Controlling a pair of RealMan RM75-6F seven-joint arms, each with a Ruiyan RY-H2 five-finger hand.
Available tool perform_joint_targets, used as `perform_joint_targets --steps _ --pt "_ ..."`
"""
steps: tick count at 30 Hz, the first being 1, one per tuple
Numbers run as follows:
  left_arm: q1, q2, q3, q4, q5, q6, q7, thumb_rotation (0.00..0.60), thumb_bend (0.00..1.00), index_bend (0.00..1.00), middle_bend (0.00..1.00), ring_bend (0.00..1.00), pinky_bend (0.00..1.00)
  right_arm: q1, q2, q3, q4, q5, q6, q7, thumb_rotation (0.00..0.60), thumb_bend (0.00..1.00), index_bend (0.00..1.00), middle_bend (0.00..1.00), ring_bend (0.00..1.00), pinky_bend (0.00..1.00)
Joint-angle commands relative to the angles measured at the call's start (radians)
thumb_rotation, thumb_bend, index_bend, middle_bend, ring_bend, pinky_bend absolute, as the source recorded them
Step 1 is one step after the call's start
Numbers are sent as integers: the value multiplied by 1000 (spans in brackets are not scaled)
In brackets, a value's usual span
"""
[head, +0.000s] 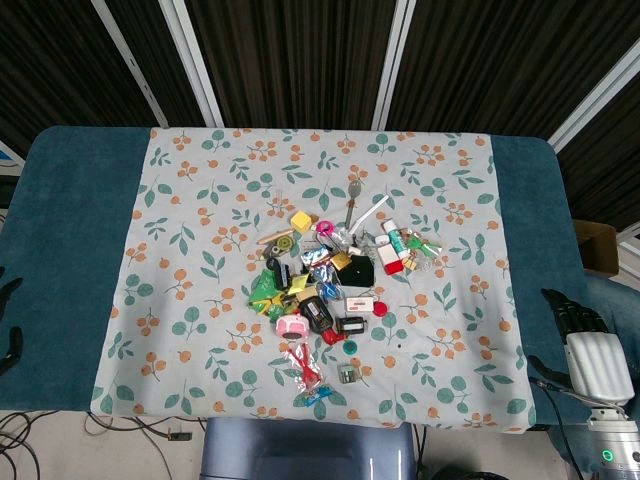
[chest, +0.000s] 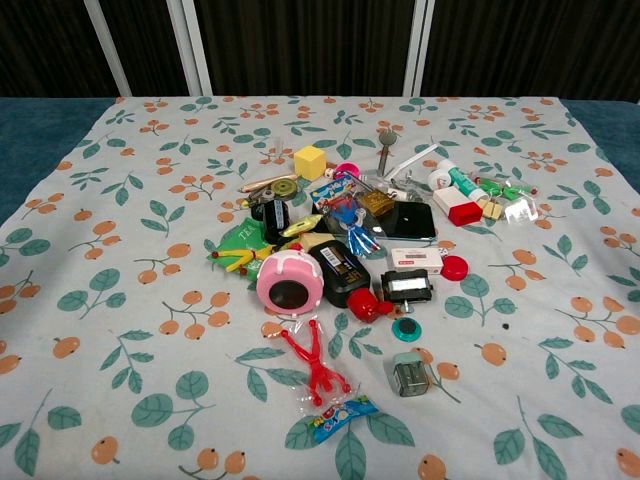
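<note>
Nearest the chest camera, one blue candy wrapper (chest: 340, 417) is seen at the front edge of the pile, on the leaf-and-berry cloth (chest: 120, 300) spread over the counter (head: 70, 250). Going by size: one pink round case (chest: 288, 285) with a dark opening, one black phone-like slab (chest: 410, 221), one red stick figure (chest: 315, 365) lying flat, one yellow cube (chest: 310, 159), one red cap (chest: 455, 266).

The right hand (head: 572, 316) is held off the cloth's right edge, well apart from the pile, nothing in it; its fingers appear loosely curled, though that cannot be told for certain. Only dark fingertips of the left hand (head: 8, 290) are shown, its state unreadable.
</note>
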Motion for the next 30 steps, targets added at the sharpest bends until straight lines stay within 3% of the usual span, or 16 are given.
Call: perform_joint_targets --steps 1,23,30 --pt "-1 -2 -1 3 -1 0 4 600 586 98 0 115 131 5 -8 -1 8 0 -11 -13 600 211 94 150 202 234" --pt "3 3 -3 -8 -14 -1 -8 600 586 98 0 115 131 7 -12 3 8 7 -37 4 600 209 98 150 202 234" --pt "5 8 -1 -20 -15 0 -25 600 586 98 0 115 131 65 -18 0 5 -4 -139 102 600 205 98 158 177 235"
